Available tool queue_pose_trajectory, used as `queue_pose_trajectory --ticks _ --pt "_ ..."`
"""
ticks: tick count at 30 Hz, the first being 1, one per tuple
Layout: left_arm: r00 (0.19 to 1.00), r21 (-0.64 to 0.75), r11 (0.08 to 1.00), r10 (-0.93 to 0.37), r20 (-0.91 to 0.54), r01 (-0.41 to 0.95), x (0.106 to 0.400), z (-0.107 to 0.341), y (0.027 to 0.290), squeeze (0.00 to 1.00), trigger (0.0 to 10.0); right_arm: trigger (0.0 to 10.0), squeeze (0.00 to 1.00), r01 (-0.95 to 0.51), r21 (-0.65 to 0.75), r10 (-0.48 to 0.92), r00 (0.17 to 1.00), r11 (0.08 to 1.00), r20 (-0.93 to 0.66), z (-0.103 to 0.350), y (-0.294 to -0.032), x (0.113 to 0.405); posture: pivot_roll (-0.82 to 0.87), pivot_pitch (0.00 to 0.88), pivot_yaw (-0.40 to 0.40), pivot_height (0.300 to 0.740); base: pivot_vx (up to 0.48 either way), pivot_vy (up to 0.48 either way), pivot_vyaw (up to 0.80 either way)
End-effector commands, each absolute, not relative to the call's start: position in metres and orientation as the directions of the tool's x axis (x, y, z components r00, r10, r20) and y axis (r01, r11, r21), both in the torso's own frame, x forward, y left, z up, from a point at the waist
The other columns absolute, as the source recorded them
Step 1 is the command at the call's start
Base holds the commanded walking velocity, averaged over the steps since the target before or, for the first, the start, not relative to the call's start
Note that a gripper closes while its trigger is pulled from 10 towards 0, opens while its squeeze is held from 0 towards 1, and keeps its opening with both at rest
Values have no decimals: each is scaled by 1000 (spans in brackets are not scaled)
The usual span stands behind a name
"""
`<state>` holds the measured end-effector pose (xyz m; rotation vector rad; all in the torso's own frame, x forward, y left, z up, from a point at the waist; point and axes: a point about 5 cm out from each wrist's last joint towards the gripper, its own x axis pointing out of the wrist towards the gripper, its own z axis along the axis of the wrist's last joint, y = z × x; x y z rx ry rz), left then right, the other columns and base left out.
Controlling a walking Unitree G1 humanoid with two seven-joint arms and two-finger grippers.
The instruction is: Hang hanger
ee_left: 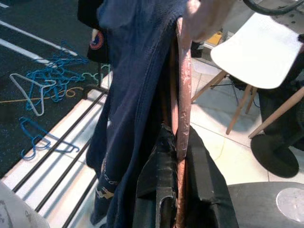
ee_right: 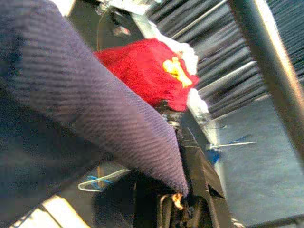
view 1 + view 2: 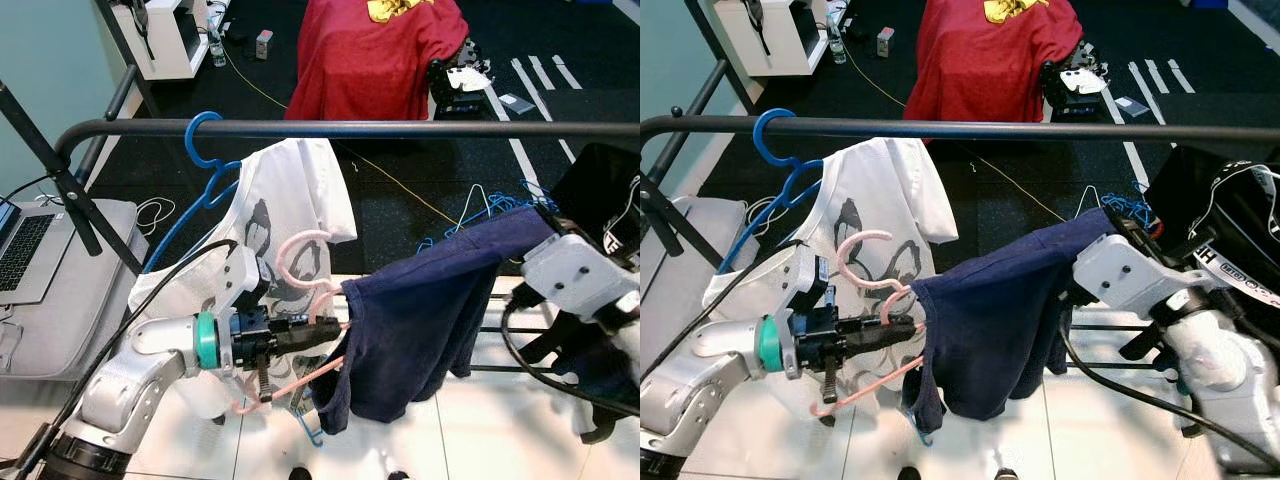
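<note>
Below the rail [image 3: 400, 128], the pink hanger [image 3: 300, 262] is clamped by the left gripper [image 3: 325, 330], hook upward for hanging; the navy garment [image 3: 430, 310] is pinched closed by the right gripper [image 3: 1110, 235], supporting its far end.

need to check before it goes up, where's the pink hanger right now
In the left eye view the pink hanger sits below the black rail, clamped in the left hand, between the white t-shirt and the navy garment draped on it.

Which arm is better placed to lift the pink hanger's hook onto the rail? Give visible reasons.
Left. The left gripper is shut on the pink hanger beneath the rail. The right gripper pinches the navy garment, away from the hook.
</note>
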<state>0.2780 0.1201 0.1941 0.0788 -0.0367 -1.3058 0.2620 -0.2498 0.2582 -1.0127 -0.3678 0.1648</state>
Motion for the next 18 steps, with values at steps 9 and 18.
queue_pose_trajectory --ticks 9,18 --pt "244 77 248 -968 58 966 275 206 115 0 10000 10000 1000 -317 -756 491 871 572 6 238 -234 255 -298 194 165 740 0 0 0" --pt "270 79 273 -962 45 959 276 203 114 0 10000 10000 0 -209 -779 462 880 592 115 265 -239 250 -297 197 168 740 0 0 0"
